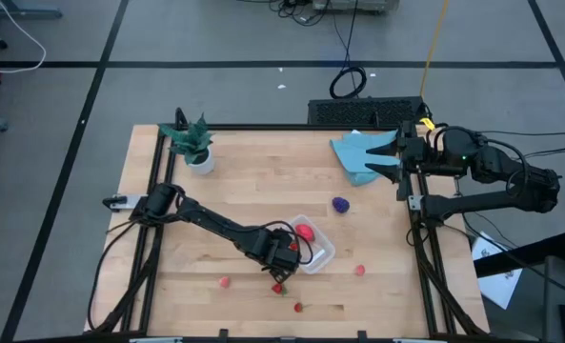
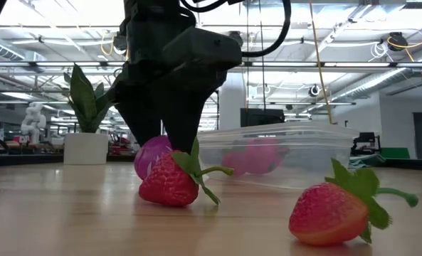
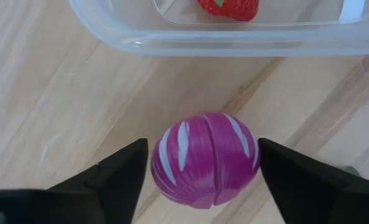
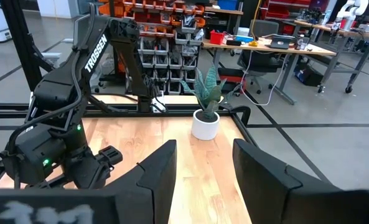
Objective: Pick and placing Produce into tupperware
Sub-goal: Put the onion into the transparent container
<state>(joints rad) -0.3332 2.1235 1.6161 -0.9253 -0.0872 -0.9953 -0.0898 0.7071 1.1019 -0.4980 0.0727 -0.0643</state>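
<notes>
A magenta piece with white stripes (image 3: 206, 158) lies on the wooden table just outside the clear tupperware (image 3: 234, 43), which holds a red strawberry (image 3: 231, 7). My left gripper (image 1: 284, 259) points down over the striped piece, open, one finger close on each side of it. In the low view the striped piece (image 2: 150, 155) shows behind a strawberry (image 2: 169, 181). A dark purple piece (image 1: 340, 203) lies farther back. My right gripper (image 4: 204, 162) waits raised at the far right, open, with nothing between its fingers. My left gripper comes from above, pointing down, its fingers (image 3: 128, 171) flanking the striped piece's two rounded sides (image 3: 162, 165). I cannot tell whether they touch it. The piece rests on the table.
Small red berries lie scattered near the front edge (image 1: 225, 281), (image 1: 298, 307), (image 1: 360, 270). A second strawberry (image 2: 331, 213) sits close to the low camera. A potted plant (image 1: 191, 143) stands at the far left, and a blue cloth (image 1: 358, 152) lies at the far right below my right gripper.
</notes>
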